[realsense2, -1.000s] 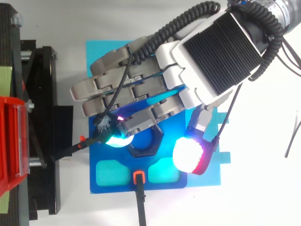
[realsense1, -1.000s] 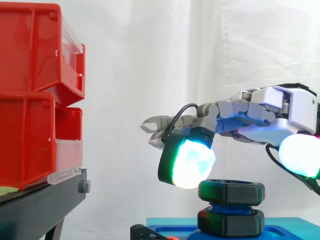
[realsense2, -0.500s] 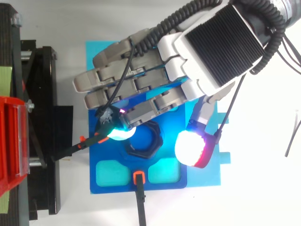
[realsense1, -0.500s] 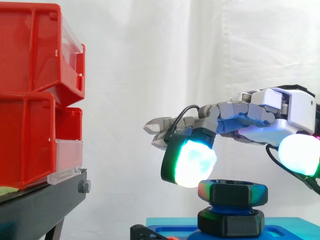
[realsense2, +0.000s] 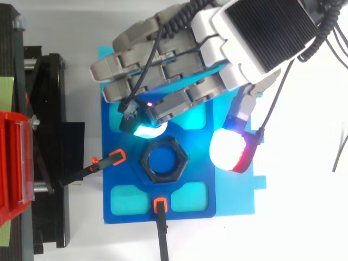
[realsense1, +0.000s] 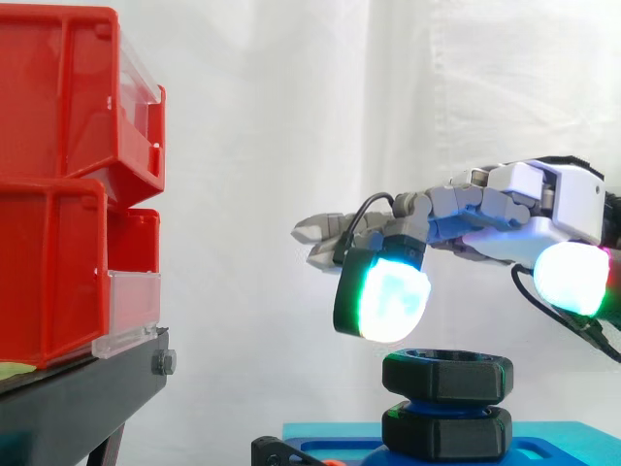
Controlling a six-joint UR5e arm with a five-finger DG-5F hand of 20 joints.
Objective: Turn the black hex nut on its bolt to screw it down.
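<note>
My hand [realsense1: 505, 209] extends level from the right, palm down, gripping nothing. Fingers [realsense2: 133, 65] lie almost straight; one pad [realsense1: 386, 299] dips, glowing cyan-white, thumb [realsense2: 231, 151] spread apart.

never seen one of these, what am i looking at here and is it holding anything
That is a robot's mechanical hand with fingers; the glowing pads are its own fingertips. One picture is taken level from the side, the other from above. On a blue plate stands a bolt with a black hex nut, to be screwed down. Red bins sit at the left. The fingers are relaxed and hold nothing; the hand hovers above the nut without touching.
</note>
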